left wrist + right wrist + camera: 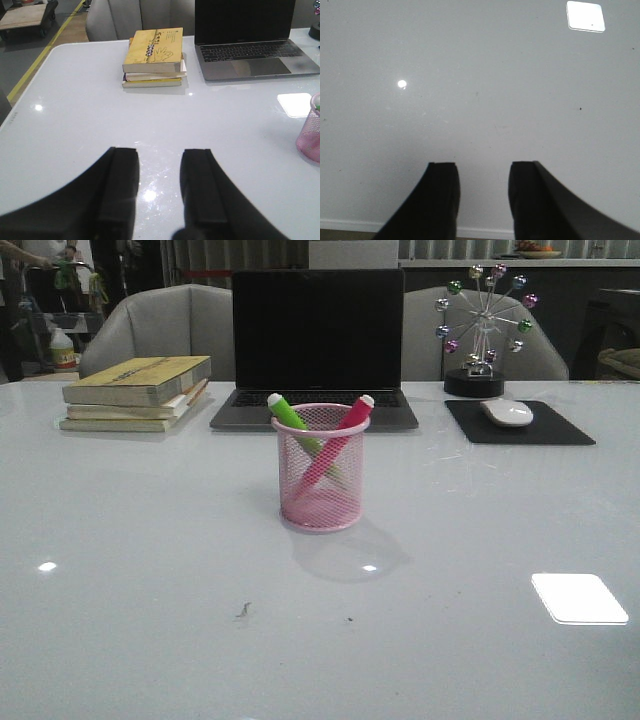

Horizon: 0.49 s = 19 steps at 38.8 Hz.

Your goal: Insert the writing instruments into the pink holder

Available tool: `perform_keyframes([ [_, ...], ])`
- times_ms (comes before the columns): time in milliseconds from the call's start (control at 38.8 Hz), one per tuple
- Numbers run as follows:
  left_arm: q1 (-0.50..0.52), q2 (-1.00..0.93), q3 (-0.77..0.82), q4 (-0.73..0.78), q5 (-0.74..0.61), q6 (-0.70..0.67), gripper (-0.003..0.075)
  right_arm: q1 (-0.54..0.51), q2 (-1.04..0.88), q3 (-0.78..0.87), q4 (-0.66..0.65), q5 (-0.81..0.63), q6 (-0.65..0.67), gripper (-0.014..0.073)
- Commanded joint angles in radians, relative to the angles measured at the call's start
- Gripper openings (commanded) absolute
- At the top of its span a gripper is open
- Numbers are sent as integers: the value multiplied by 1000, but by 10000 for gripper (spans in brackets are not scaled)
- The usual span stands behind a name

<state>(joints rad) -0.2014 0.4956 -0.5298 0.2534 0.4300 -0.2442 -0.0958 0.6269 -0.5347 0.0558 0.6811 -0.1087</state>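
The pink holder stands mid-bench, before the laptop, with the green highlighter leaning toward 11 o'clock and the pink highlighter toward 1 o'clock, crossed inside. Both seem already inserted. The left end effector is open and empty, the holder at its 2 o'clock; the right end effector is likewise open over bare bench. No legible writing.

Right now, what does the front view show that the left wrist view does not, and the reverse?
Only the front view shows the bright green highlighter marker and the hot pink highlighter marker, crossed inside the holder, plus the white mouse on its black pad. Only the left wrist view shows the open, empty left gripper. Both show the pink wire-mesh holder, the stacked books and the grey laptop.
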Motion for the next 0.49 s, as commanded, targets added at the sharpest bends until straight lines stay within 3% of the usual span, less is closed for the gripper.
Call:
perform_keyframes([
  [0, 0, 0, -21, -12, -62, -5, 290, -4, -3, -25, -1, -60, -4, 376],
  [180, 0, -2, -5, -23, -69, -5, 290, -4, -3, -25, -1, -60, -4, 376],
  [464, 0, -10, 55, -25, -186, -5, 290, -4, -3, -25, -1, -60, -4, 376],
])
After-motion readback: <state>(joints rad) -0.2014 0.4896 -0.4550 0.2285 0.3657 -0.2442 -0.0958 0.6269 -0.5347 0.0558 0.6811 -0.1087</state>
